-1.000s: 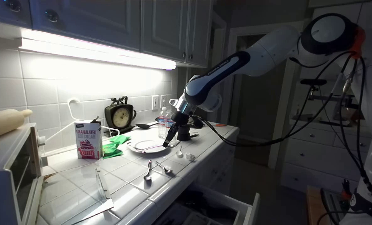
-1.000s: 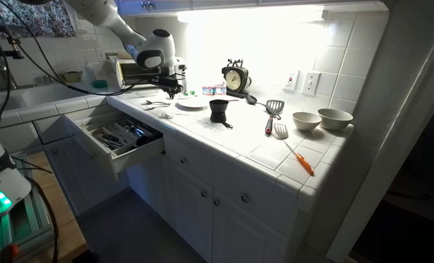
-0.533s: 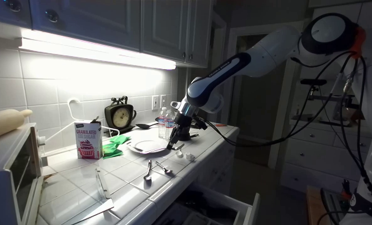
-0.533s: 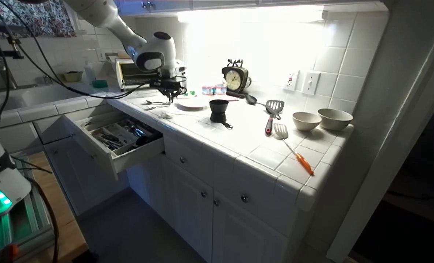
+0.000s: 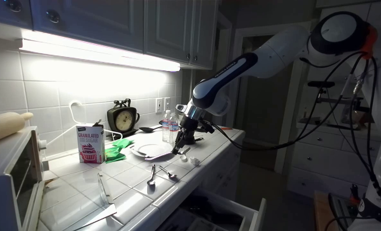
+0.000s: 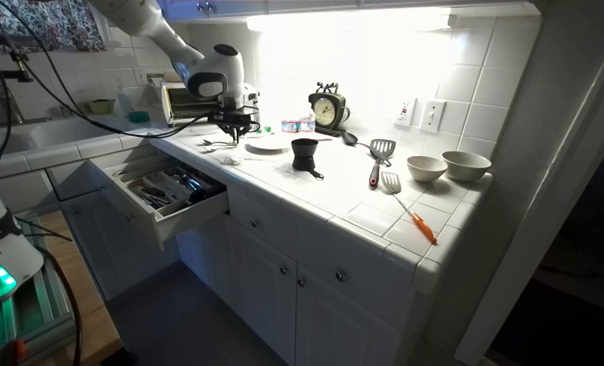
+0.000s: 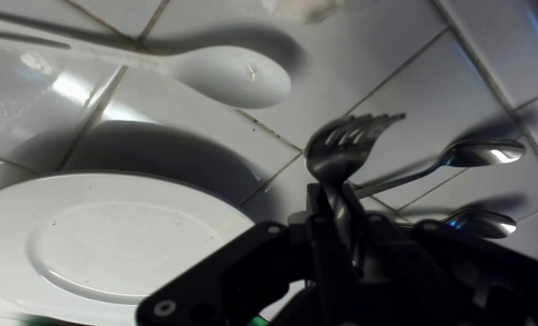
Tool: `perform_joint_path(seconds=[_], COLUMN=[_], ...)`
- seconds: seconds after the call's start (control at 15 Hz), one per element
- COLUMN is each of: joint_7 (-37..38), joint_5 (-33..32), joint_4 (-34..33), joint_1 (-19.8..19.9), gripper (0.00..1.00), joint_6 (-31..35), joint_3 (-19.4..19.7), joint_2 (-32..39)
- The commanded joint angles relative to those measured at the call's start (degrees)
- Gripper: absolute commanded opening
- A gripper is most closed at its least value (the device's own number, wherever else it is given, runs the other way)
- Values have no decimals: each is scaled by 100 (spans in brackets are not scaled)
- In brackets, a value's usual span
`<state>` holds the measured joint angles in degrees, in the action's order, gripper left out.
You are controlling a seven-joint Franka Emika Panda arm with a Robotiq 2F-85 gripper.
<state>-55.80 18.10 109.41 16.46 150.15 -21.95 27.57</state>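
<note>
From here the tube lamp (image 5: 100, 54) bleaches the wall (image 5: 97, 77); the doorway (image 5: 264, 109) is murky, and the plate (image 7: 115, 244) casts a soft shadow (image 7: 160, 154).

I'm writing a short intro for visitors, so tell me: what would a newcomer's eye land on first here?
Probably the glaring under-cabinet light, washing out the tiled wall behind the counter in both exterior views. Next, the black claw gripping a metal fork near the white plate, clearest in the wrist view. Then the open cutlery drawer, jutting out below the counter.
</note>
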Motion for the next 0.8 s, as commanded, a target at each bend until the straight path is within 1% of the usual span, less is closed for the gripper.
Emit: perform_joint_path(seconds=[0.0, 0.47, 0.73], joint_7=[-358, -451, -294], joint_5=[304, 45, -72], joint_4=[227, 248, 339], joint_1=[-31, -206, -408], gripper=[2, 2, 2], joint_6=[-117, -13, 113], joint_3=[56, 412, 649], joint_2=[-259, -211, -160])
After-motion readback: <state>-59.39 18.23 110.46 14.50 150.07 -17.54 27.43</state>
